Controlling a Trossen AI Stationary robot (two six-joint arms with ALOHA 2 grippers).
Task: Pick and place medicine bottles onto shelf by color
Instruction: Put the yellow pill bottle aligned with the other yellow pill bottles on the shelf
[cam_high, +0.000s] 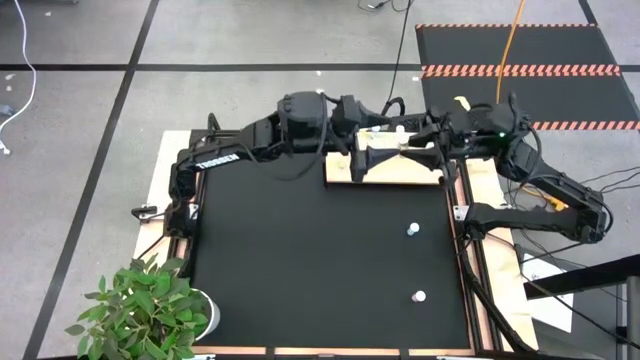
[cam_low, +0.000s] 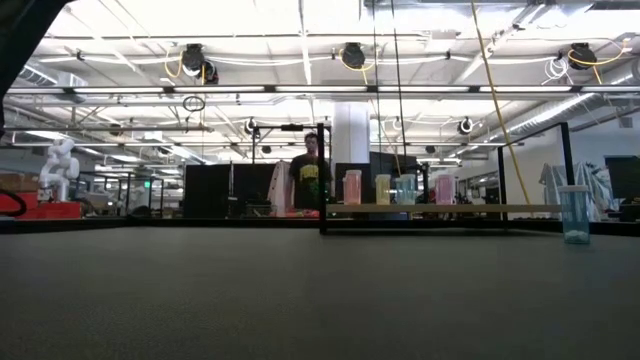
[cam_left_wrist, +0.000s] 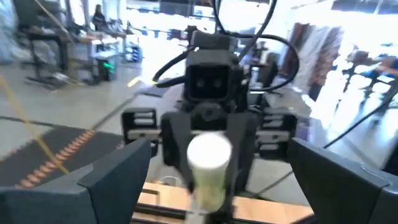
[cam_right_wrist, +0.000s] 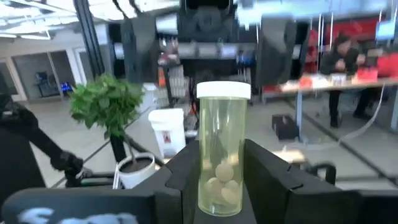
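Overhead, the plant (cam_high: 145, 310) sits at the lower left of the frame, beside the black mat (cam_high: 320, 270). The left arm reaches across the top edge of the mat toward centre; the left gripper (cam_high: 372, 130) hangs just above the shelf (cam_high: 400, 170), its fingers spread wide with nothing between them. In the left wrist view those fingers (cam_left_wrist: 118, 177) stand well apart at the bottom corners, and the other arm's gripper faces them, holding a white-capped bottle upright.

The shelf lies at the upper centre of the overhead frame, touching the mat's top edge. The right gripper (cam_high: 425, 150) is above it, closed on the yellow-green bottle (cam_right_wrist: 222, 149), which stands upright between the dark fingers (cam_right_wrist: 273, 171) in the right wrist view; pale tablets show inside it.

In the low view, four bottles (cam_low: 352, 187) stand in a row on the shelf at centre frame: pink, yellow, teal, pink. A blue bottle (cam_low: 574, 214) stands on the mat at the right edge. Overhead, another bottle (cam_high: 419, 297) rests on the mat at the lower right.

A person (cam_low: 311, 176) stands in the room behind the table.
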